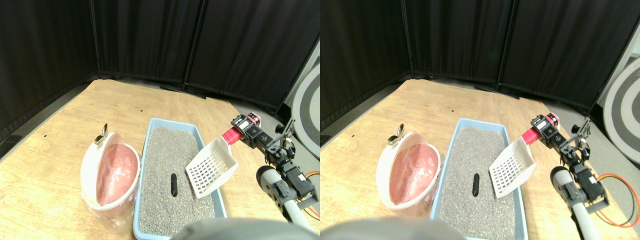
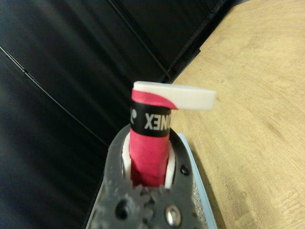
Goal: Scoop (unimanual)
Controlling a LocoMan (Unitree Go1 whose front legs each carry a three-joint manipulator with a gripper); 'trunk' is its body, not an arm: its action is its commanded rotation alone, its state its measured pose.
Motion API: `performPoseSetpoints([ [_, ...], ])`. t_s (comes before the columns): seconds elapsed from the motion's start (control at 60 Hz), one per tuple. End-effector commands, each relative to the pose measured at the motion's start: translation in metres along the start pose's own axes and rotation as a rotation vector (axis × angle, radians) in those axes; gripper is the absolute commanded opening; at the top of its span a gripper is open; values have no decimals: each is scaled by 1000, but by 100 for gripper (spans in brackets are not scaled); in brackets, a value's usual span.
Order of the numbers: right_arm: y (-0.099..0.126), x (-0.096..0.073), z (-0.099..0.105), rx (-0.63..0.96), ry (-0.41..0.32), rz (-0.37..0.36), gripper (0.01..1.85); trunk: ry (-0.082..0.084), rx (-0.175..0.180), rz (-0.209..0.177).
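Observation:
A blue litter tray (image 1: 148,140) full of grey litter (image 1: 167,150) lies on the wooden floor. On the litter near the tray's middle rests a small black lump (image 1: 174,185). The white slotted scoop (image 1: 212,167) hangs tilted above the tray's right side, clear of the litter and right of the lump. Its red wrapped handle (image 1: 231,134) points up and right into my right gripper (image 1: 242,131), which is shut on it. In the wrist view the grey jaws stand on either side of the red handle (image 2: 150,152), inside my gripper (image 2: 148,167), with the scoop's white edge (image 2: 186,98) beyond.
A white bin (image 1: 89,165) with a pink liner stands against the tray's left side, a metal clip on its far rim. Black curtains close off the back. Wooden floor (image 1: 60,130) spreads left and behind. Cables lie at the lower right.

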Motion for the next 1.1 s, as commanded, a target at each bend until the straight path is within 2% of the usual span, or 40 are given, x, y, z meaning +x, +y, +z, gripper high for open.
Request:
performPoseSetpoints([
  [0.017, -1, 2, 7, 11, -70, -20, 6, 19, -32, 24],
  [0.183, 6, 6, 3, 33, -95, 9, 6, 22, -36, 29],
  [0.383, 15, 8, 0, 31, -97, 1, 6, 31, -44, 40],
  [0.433, 23, 7, 0, 31, -77, -2, 6, 32, -45, 42],
  [0.5, 31, 8, 0, 18, -88, 3, 6, 35, -49, 44],
  [0.55, 38, 7, 0, 22, -103, 24, 6, 35, -53, 47],
  [0.75, 61, -3, -3, 62, -85, 79, 6, 45, -63, 57],
  [0.9, 73, -2, -7, 76, -70, 91, 6, 53, -67, 62],
  [1.05, 86, -1, -11, 94, -75, 163, 6, 62, -75, 68],
  [1.1, 90, -2, -11, 105, -57, 166, 6, 64, -78, 72],
])
